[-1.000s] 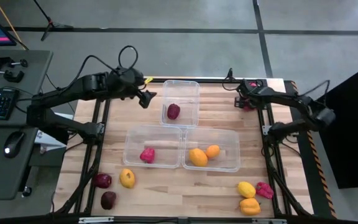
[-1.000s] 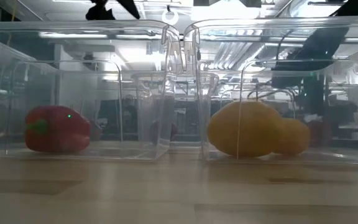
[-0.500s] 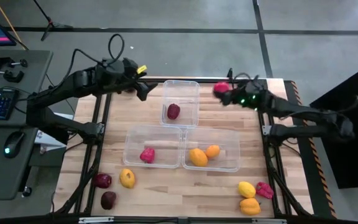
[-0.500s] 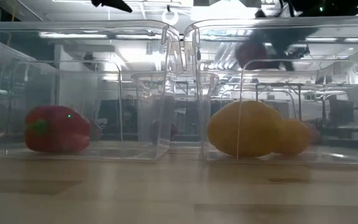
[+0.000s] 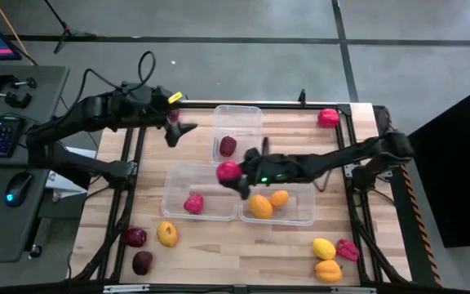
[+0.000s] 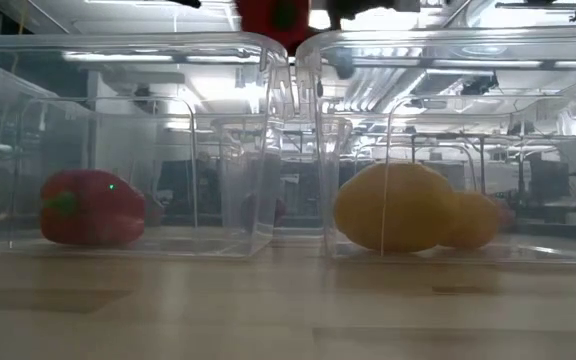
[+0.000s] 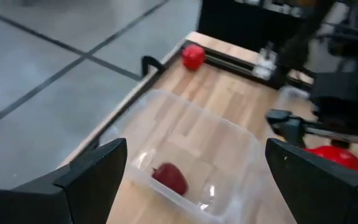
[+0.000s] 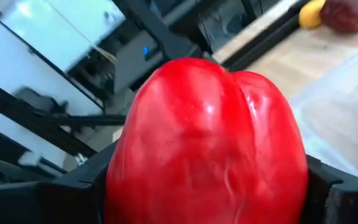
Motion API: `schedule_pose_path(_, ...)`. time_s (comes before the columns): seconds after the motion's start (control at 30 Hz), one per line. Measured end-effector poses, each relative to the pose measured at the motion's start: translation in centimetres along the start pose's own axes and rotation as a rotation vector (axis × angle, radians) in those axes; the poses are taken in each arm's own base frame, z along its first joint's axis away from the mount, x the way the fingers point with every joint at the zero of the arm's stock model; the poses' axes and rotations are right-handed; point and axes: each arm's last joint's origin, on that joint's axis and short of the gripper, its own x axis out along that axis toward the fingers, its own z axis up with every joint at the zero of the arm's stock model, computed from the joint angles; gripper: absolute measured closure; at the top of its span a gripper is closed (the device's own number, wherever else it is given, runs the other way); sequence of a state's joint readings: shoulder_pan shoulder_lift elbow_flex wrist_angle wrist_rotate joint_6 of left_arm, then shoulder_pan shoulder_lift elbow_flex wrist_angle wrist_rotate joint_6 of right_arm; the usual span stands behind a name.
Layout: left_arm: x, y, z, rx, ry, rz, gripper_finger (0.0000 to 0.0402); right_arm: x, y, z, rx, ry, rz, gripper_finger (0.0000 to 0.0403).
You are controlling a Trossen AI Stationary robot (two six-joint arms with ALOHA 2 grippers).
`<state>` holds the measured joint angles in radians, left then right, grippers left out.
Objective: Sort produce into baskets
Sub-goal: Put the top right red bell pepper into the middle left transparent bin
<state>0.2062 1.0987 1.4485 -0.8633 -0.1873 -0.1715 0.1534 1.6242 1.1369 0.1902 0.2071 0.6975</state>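
Near edge: two maroon pieces (image 5: 138,249), three yellow-orange, one red. Three baskets (image 5: 278,215) beyond hold one red pepper, two orange, one maroon. The right gripper (image 5: 235,174), clamped on a red pepper (image 5: 228,171), has swung from the far right corner to above them. The left gripper (image 5: 176,131), fingers apart, has drawn leftwards.

Grey floor (image 5: 243,20), desk (image 5: 6,204) alongside

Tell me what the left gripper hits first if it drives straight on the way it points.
Probably the far clear tub holding the maroon piece; the open left gripper points across it, though depth is unclear.
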Motion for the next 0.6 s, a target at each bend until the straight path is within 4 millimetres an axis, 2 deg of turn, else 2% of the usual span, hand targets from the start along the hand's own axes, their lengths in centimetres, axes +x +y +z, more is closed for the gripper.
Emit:
schedule_pose_path(0.13,-1.5,0.0,-1.9,0.011,-0.019,-0.066,0.003,1.9,1.7,1.0,0.01,0.06,-0.036,0.007)
schedule_pose_path(0.3,-2.6,-0.2,-3.8,-0.045,-0.143,-0.155,0.003,3.5,2.1,1.1,0.008,0.117,-0.085,0.002)
schedule_pose_path(0.43,-3.2,-0.2,-4.7,-0.08,-0.193,-0.185,0.003,4.4,3.0,1.7,0.056,0.125,-0.022,0.001)
schedule_pose_path(0.6,-3.4,-0.1,-5.0,-0.084,-0.195,-0.186,0.003,5.1,3.4,2.5,0.001,0.178,0.047,0.0008)
